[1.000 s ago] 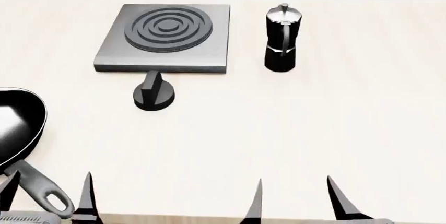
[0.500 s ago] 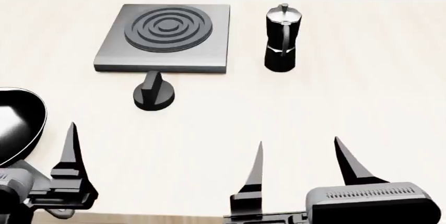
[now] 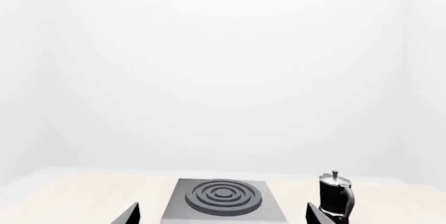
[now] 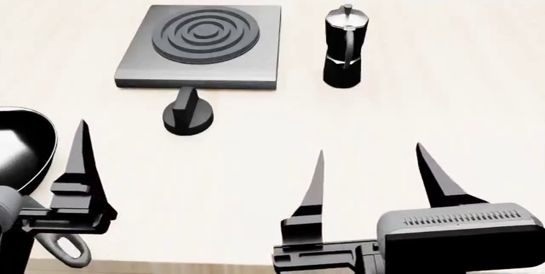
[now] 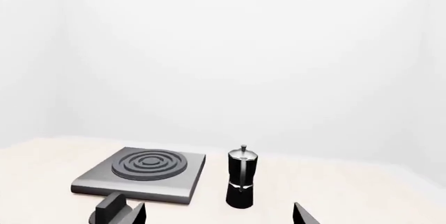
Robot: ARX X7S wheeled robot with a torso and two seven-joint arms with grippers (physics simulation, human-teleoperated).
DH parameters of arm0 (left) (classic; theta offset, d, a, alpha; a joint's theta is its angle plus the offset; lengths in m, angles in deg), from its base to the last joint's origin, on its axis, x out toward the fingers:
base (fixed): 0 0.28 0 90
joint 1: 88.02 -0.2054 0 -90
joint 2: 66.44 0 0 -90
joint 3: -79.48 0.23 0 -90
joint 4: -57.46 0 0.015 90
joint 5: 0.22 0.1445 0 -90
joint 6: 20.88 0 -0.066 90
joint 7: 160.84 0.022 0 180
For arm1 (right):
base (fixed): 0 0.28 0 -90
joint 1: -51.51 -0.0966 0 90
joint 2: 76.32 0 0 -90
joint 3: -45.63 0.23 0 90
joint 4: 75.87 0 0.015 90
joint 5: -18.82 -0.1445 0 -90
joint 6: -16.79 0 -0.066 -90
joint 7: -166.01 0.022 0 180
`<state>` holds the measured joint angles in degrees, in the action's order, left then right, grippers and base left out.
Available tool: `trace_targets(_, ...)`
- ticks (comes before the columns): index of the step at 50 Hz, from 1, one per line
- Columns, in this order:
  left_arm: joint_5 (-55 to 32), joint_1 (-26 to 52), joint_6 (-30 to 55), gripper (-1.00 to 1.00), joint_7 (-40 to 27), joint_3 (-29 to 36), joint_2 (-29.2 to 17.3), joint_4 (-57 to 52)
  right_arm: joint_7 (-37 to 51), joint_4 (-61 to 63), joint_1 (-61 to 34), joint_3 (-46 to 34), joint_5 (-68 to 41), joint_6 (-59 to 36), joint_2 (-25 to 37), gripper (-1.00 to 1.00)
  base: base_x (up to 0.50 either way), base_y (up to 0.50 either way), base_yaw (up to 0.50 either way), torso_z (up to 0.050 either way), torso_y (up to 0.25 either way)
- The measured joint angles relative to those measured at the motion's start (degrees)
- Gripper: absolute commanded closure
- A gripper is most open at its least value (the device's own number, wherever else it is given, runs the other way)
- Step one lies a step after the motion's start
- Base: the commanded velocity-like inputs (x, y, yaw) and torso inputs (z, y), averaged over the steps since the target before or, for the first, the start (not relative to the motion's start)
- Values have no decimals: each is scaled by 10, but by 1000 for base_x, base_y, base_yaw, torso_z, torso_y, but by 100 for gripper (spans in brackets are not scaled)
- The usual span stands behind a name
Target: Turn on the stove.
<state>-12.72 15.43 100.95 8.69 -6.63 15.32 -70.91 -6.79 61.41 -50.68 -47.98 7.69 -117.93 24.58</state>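
Both arms risen farther forward; right gripper (image 4: 371, 159) spread wide and empty, left gripper (image 4: 51, 159) state unclear, stove knob (image 4: 187, 115) untouched, turning pending.

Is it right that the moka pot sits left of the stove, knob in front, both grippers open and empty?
Not quite: the head view shows the moka pot to the right of the stove. The knob does sit in front, and the left gripper and right gripper are open and empty.
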Motion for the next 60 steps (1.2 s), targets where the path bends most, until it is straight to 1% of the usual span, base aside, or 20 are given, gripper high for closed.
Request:
trace_targets(18, -24, 12, 22, -100, -8, 0, -6, -17, 11, 8, -4, -15, 6, -4, 11, -100, 0, 135, 0, 0, 0)
trace_targets(60, -40, 19, 24, -100, -30, 6, -22, -18, 26, 12, -8, -25, -5, -1, 20, -100, 0, 153, 0, 0, 0)
